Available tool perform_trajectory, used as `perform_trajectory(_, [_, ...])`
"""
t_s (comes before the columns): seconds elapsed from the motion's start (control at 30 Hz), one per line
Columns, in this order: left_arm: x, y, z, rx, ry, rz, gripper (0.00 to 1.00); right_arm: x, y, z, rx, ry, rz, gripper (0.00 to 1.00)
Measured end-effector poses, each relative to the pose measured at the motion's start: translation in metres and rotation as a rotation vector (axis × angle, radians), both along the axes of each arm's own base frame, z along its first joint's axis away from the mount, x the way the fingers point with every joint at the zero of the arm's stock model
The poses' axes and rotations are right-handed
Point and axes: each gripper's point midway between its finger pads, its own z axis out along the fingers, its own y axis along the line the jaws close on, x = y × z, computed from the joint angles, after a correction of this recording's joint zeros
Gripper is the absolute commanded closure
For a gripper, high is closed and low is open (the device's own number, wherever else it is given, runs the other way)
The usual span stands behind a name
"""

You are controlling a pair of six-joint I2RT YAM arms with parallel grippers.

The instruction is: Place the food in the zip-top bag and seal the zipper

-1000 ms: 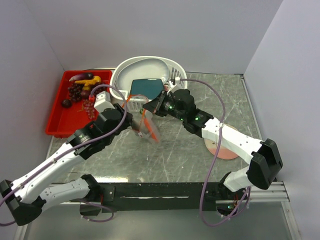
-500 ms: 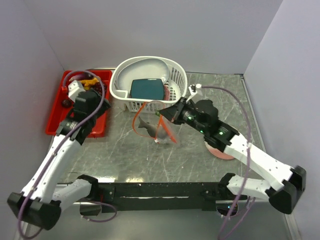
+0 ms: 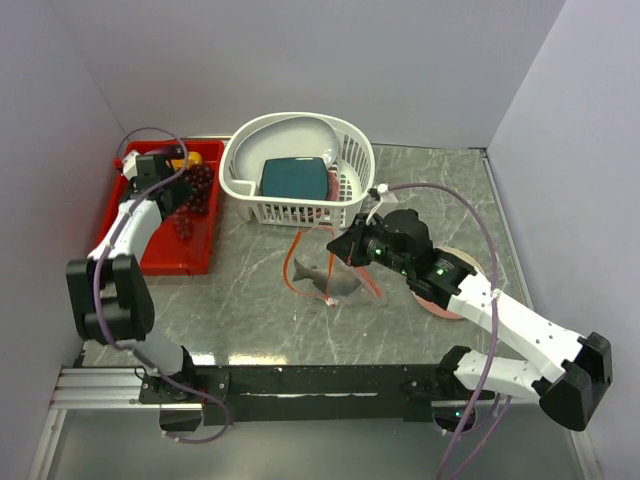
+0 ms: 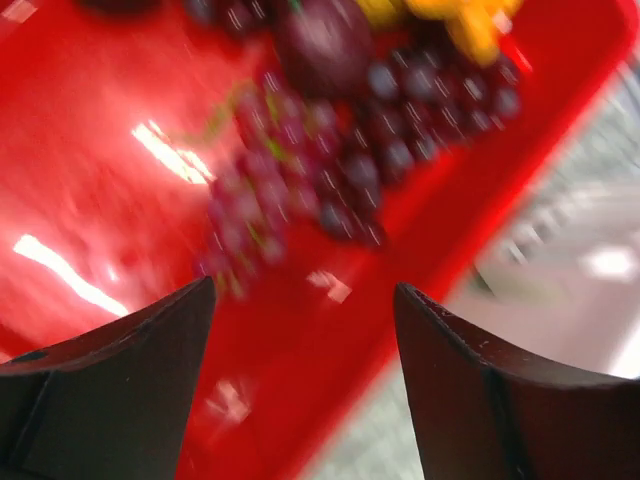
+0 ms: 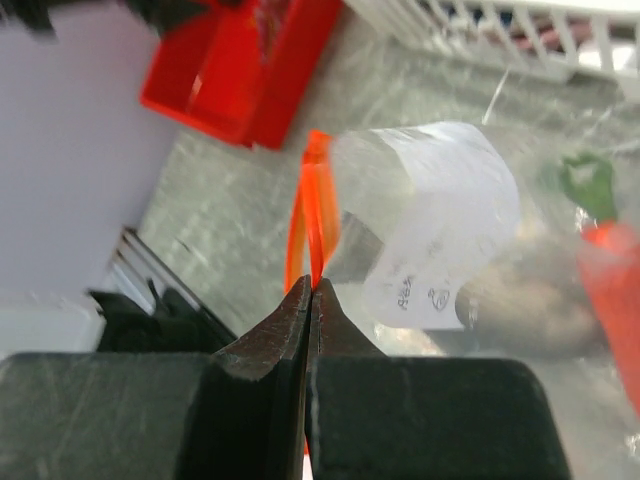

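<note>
The clear zip-top bag [image 3: 325, 278] lies mid-table with the grey fish [image 3: 318, 280] inside. My right gripper [image 3: 342, 250] is shut on its red-orange zipper [image 5: 318, 215] and holds the mouth up; in the right wrist view [image 5: 311, 283] the jaws pinch the strip. The fish [image 5: 530, 300] and the orange carrot [image 5: 610, 285] show through the plastic. My left gripper [image 3: 165, 180] is open over the red tray [image 3: 125, 245]. In the left wrist view [image 4: 305, 290] it is empty above dark grape bunches [image 4: 330, 170], a purple eggplant [image 4: 320, 45] and a yellow fruit [image 4: 470, 20].
A white slotted basket [image 3: 300, 212] holding a teal dish [image 3: 295, 178] stands behind the bag. A pink-and-cream plate [image 3: 450, 300] lies under my right arm. Grey walls close in the left, back and right sides.
My left gripper let go of the bag and swung left and back over the red tray. My right gripper moved the bag right and nearer, lowering it onto the table.
</note>
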Motion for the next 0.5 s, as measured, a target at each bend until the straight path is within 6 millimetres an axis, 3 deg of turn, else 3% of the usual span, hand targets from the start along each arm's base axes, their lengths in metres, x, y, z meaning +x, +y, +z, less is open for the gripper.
perform_trajectory(0.1, [0.017, 0.023, -0.015, 0.033, 0.037, 0.016, 0.23, -0.002, 0.002, -0.01, -0.026, 0.014, 0.03, 1.0])
perform_trajectory(0.23, [0.031, 0.044, -0.039, 0.057, 0.093, 0.032, 0.33, -0.001, 0.001, -0.009, -0.014, 0.015, 0.052, 1.0])
perform_trajectory(0.33, [0.03, 0.055, -0.055, 0.045, 0.128, 0.056, 0.39, -0.001, 0.0, -0.015, -0.013, 0.028, 0.061, 1.0])
perform_trajectory(0.5, [0.023, 0.08, -0.063, -0.021, 0.107, 0.147, 0.44, -0.004, 0.001, -0.022, -0.016, 0.049, 0.082, 1.0])
